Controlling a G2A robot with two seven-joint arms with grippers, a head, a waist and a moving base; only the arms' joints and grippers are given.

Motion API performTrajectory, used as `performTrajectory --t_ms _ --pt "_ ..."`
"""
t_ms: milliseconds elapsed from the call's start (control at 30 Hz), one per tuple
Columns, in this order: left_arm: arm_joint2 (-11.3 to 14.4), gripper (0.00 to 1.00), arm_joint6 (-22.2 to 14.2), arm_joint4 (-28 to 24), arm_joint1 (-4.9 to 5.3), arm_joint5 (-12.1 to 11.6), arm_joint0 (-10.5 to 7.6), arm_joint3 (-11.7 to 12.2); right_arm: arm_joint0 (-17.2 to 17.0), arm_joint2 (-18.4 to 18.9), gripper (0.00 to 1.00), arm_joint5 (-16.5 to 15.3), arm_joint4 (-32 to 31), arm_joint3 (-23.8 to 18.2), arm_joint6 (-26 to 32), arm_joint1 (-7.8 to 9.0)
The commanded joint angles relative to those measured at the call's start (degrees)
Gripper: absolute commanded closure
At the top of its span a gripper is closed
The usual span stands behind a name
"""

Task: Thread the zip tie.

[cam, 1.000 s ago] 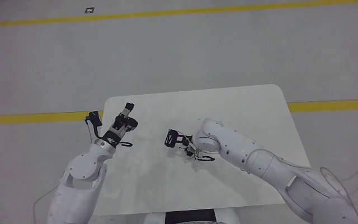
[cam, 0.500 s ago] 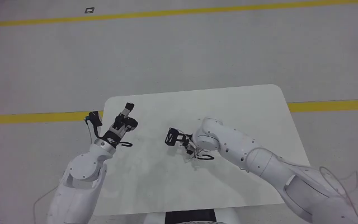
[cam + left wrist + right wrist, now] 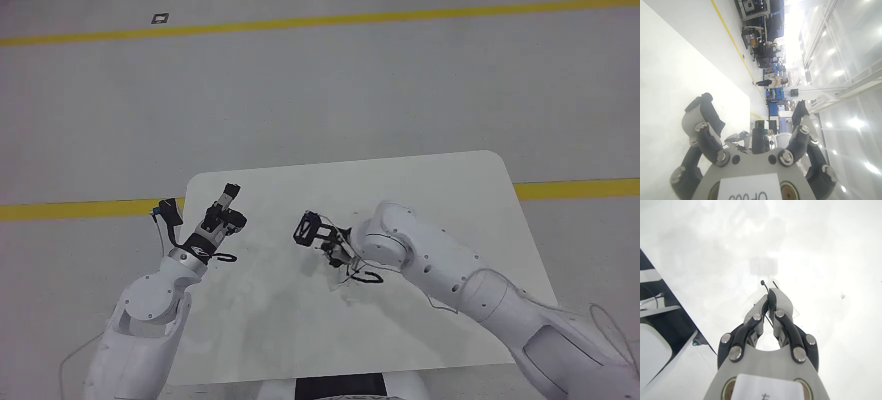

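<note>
Right gripper [image 3: 769, 293] clamps zip tie [image 3: 765, 287] lengthwise, head end poking out front.

The top view looks down from above the arms onto the table [image 3: 440, 190] and floor [image 3: 300, 90] beyond. The left wrist view sits close behind the left gripper [image 3: 752, 102], facing across the table into the hall [image 3: 772, 28]. The right wrist view, close behind the right gripper [image 3: 769, 294], faces the table, which all three share.

Thin black zip tie [image 3: 765, 287], pinched in the right gripper [image 3: 769, 293], square head poking past its tips
</note>
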Motion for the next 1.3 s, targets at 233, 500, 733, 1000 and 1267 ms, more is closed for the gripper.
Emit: performTrajectory --t_ms 233,500,733,1000,1267 --pt "0.0 0.0 0.0 0.0 0.0 0.0 0.0 0.0 -6.95 9.97 1.0 0.25 9.91 -3.09 -5.12 2.54" --pt "0.0 0.0 0.0 0.0 0.0 0.0 0.0 0.0 -12.0 16.38 1.0 -4.51 24.66 -1.52 -9.87 3.67" --pt "0.0 0.0 0.0 0.0 0.0 0.0 0.0 0.0 -12.0 16.38 1.0 -4.51 24.66 -1.52 -9.87 3.67" --pt "0.0 0.0 0.0 0.0 0.0 0.0 0.0 0.0 -14.19 18.79 1.0 -3.84 38.29 2.0 -14.22 3.44" --pt "0.0 0.0 0.0 0.0 0.0 0.0 0.0 0.0 -14.38 20.02 1.0 -1.32 55.38 7.42 -12.65 2.79"
